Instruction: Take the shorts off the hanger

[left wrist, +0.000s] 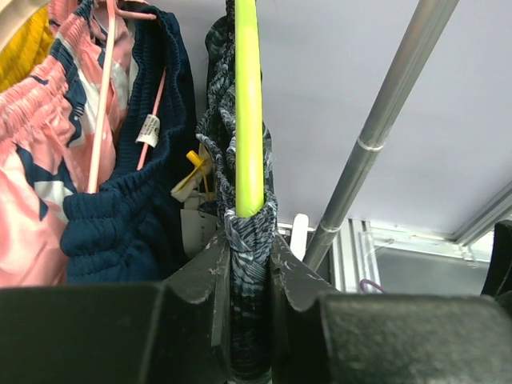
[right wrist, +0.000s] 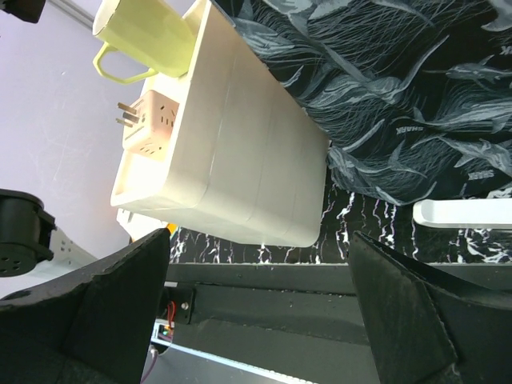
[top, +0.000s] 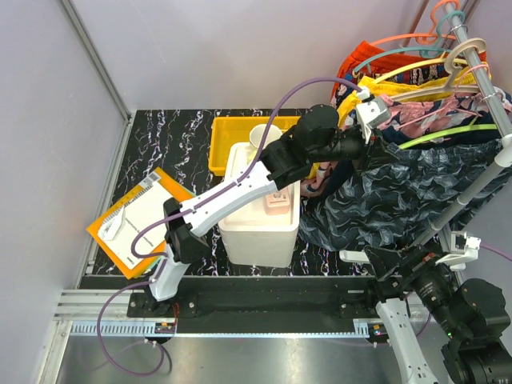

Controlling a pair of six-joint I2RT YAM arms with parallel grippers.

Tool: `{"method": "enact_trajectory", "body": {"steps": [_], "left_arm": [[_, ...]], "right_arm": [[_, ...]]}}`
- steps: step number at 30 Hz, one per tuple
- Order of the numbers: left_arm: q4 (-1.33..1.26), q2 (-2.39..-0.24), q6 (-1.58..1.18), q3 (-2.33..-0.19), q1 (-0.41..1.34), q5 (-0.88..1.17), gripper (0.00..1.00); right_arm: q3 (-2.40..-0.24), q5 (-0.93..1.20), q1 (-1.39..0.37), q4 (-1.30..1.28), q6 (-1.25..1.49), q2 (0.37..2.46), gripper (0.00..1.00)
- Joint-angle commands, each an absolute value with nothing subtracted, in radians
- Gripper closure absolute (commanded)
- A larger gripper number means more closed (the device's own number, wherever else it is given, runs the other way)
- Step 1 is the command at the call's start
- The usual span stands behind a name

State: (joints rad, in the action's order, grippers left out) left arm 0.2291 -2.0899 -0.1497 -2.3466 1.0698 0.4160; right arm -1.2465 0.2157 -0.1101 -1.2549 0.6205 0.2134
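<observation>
the left gripper [left wrist: 250,244] is pinching the marbled shorts [left wrist: 218,128] at the waistband just under the green hanger [left wrist: 247,104], likely needing a firm hold while sliding the cloth down off that hanger.

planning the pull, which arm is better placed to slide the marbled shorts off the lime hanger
Left: the left tool pinches the marbled shorts at the lime hanger; the right tool is open and low, touching nothing.
</observation>
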Motion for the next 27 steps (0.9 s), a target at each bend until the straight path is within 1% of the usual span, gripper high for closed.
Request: {"method": "enact_trajectory", "body": {"steps": [1, 6, 7, 16, 23, 27], "left_arm": [[0.169, -2.072, -0.216, -2.394, 1.069, 0.388, 1.00], [0.176, -2.014, -0.322, -2.424, 1.069, 0.247, 1.00], [0.176, -1.999, -0.330, -2.427, 1.068, 0.244, 1.00], [0.141, -1.953, -0.390, -2.459, 1.068, 0.351, 1.00], [0.127, -1.956, -0.426, -2.519, 1.068, 0.376, 1.00], [0.135, -1.956, -0.431, -2.517, 1.068, 0.374, 1.00]], "right_arm": [[-1.278, 0.175, -0.107, -1.246, 0.575, 0.229, 0.00], [-1.287, 0.164, -0.107, -1.241, 0.565, 0.245, 0.00], [-1.285, 0.161, -0.107, -1.239, 0.565, 0.244, 0.00], [-1.281, 0.155, -0.107, -1.230, 0.566, 0.253, 0.00], [-1.279, 0.160, -0.107, -1.229, 0.558, 0.259, 0.00], [-1.285, 0.158, -0.106, -1.227, 0.558, 0.262, 0.00]]}}
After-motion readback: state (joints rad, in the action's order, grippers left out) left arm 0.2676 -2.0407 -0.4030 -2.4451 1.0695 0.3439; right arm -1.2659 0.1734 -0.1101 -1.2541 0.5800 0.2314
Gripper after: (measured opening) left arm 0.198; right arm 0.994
